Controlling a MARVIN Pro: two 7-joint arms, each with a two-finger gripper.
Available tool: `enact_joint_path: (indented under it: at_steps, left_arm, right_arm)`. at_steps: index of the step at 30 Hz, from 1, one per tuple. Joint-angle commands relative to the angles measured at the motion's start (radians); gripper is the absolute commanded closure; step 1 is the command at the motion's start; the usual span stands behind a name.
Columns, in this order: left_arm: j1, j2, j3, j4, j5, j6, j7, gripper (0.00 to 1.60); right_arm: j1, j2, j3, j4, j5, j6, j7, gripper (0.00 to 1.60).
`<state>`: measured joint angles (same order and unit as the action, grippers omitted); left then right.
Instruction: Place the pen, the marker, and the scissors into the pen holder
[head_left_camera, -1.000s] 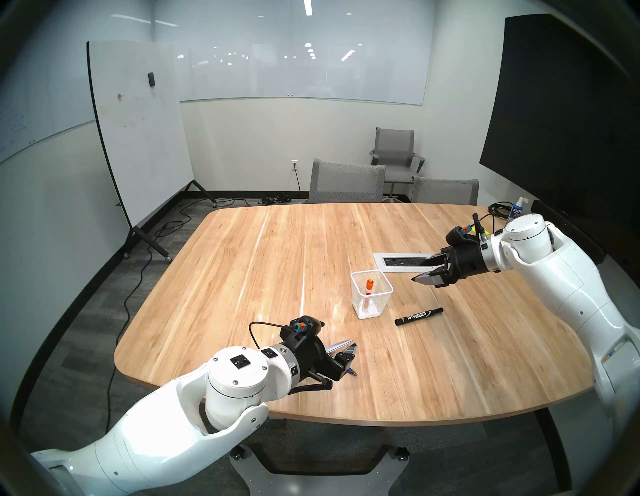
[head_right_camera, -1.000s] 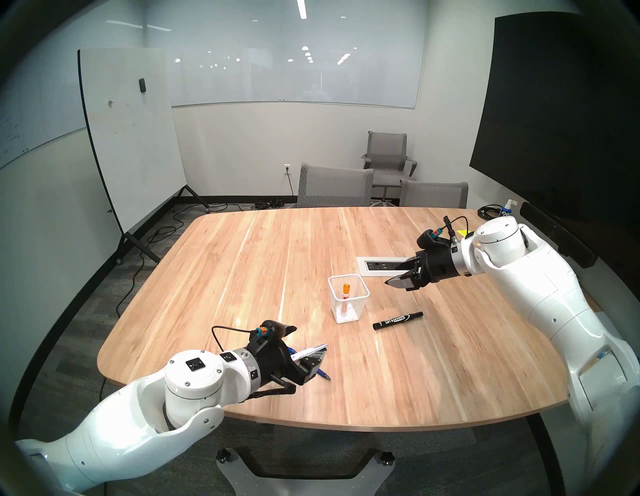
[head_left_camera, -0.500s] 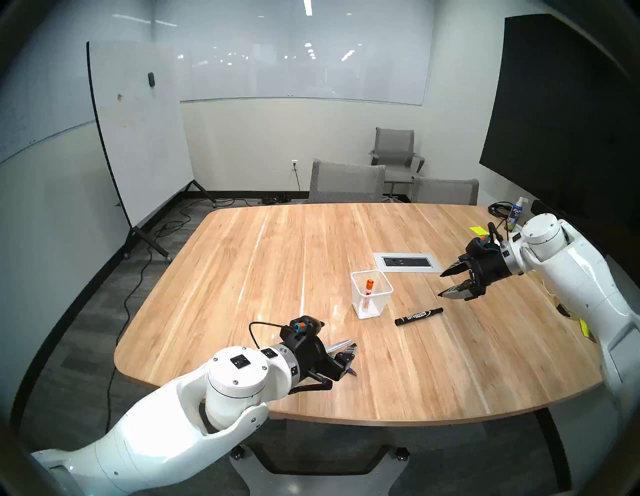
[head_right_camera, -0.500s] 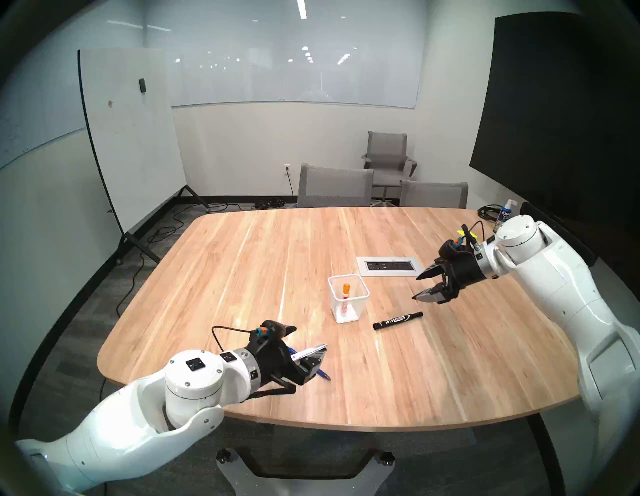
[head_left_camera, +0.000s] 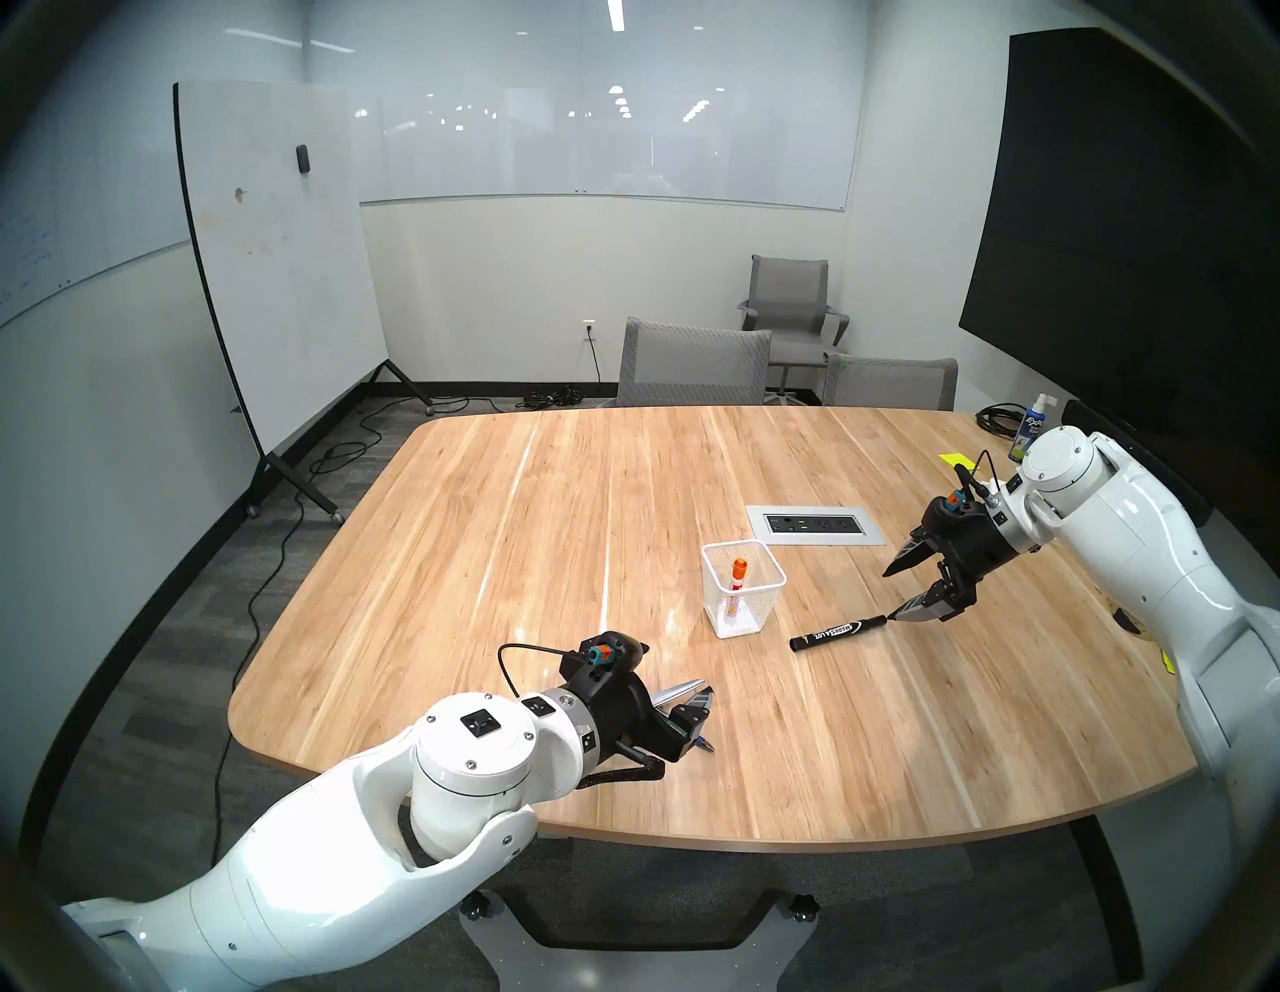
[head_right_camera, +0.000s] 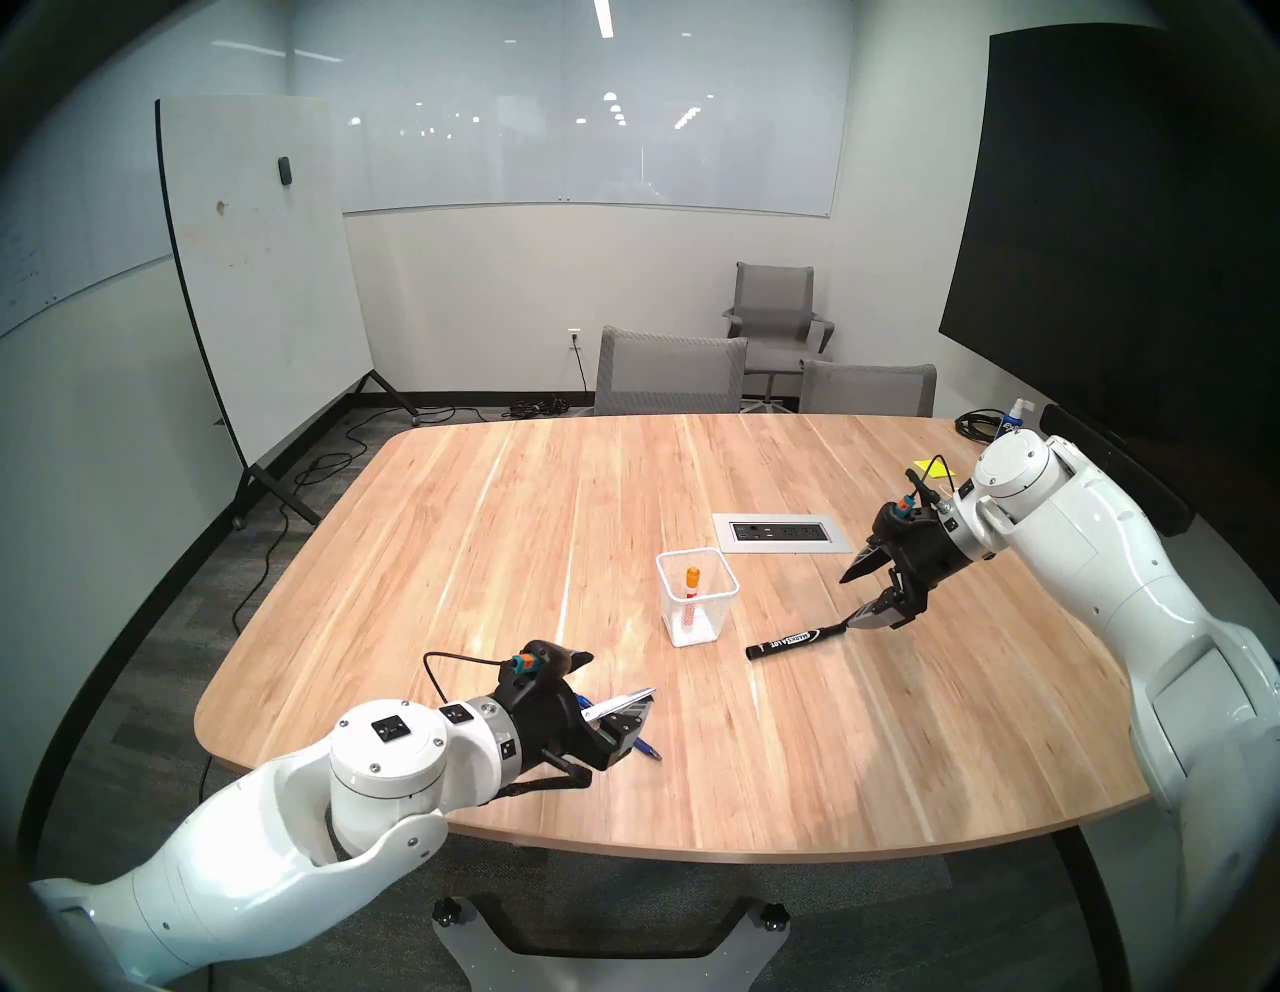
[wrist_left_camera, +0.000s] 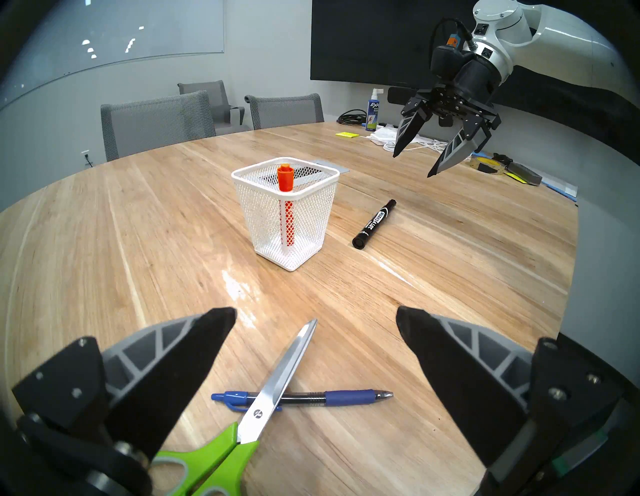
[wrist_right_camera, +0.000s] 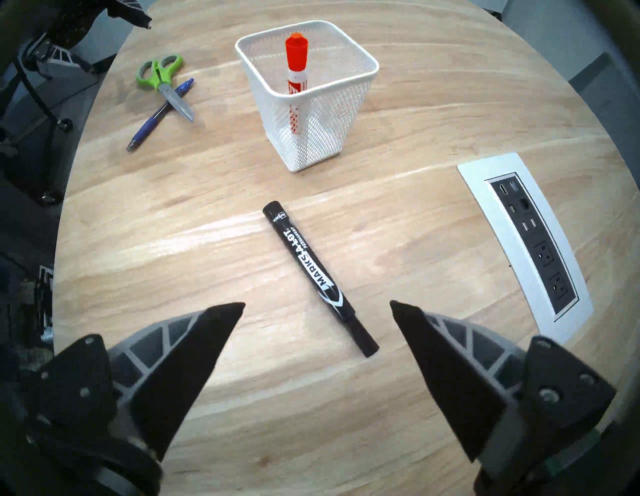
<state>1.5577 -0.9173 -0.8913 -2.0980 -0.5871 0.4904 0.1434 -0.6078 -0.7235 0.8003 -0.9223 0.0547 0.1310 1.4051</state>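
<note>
1. Your right end effector (wrist_right_camera: 317, 304) hangs above the counter (head_left_camera: 554, 526) with its two fingers spread wide and nothing between them; it tilts down toward the black marker (wrist_right_camera: 313, 273).
2. In the right wrist view, the marker's narrow end lies on the counter between the two fingertips, lower than them in the frame. From the head view, the lower fingertip (head_left_camera: 900, 612) sits just beside that end, and you cannot tell whether it touches.
3. The black marker lies flat on the wood, just beside the pen holder (head_left_camera: 744, 599) on the robot's right, apart from it.
4. The pen holder stands upright near the middle of the counter. An orange-capped marker (wrist_left_camera: 286, 194) stands inside it, cap up, leaning against one wall.
5. Your left end effector (wrist_left_camera: 317, 313) is also spread apart and empty, held low over the near edge of the counter.
6. Below it lie the scissors (wrist_left_camera: 273, 384) and the pen (wrist_left_camera: 311, 397), both flat on the counter. The closed scissor blades cross over the pen's barrel, so the two touch.
7. The green scissor handles (wrist_left_camera: 207, 460) lie toward the robot, partly hidden behind the left finger; the blade tip points toward the pen holder.
8. A power outlet panel (head_left_camera: 816, 524) is set into the counter beyond the pen holder, near your right end effector.
</note>
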Motion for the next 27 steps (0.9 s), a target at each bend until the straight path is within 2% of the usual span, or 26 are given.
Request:
enact_joint_path:
  at_steps: [1, 14, 27]
  left_arm:
    - [-0.002, -0.004, -0.002, -0.016, 0.001, -0.006, 0.001, 0.0]
    - [-0.002, -0.004, -0.002, -0.016, 0.001, -0.007, 0.001, 0.0]
    - [-0.002, -0.004, -0.002, -0.016, 0.001, -0.007, 0.001, 0.0]
  right_arm:
    - [0.07, -0.055, -0.013, 0.037, -0.03, -0.026, 0.015, 0.0]
    - [0.102, -0.128, -0.061, 0.145, -0.091, -0.037, 0.039, 0.0]
    - [0.107, -0.175, -0.059, 0.23, -0.106, -0.055, 0.049, 0.0]
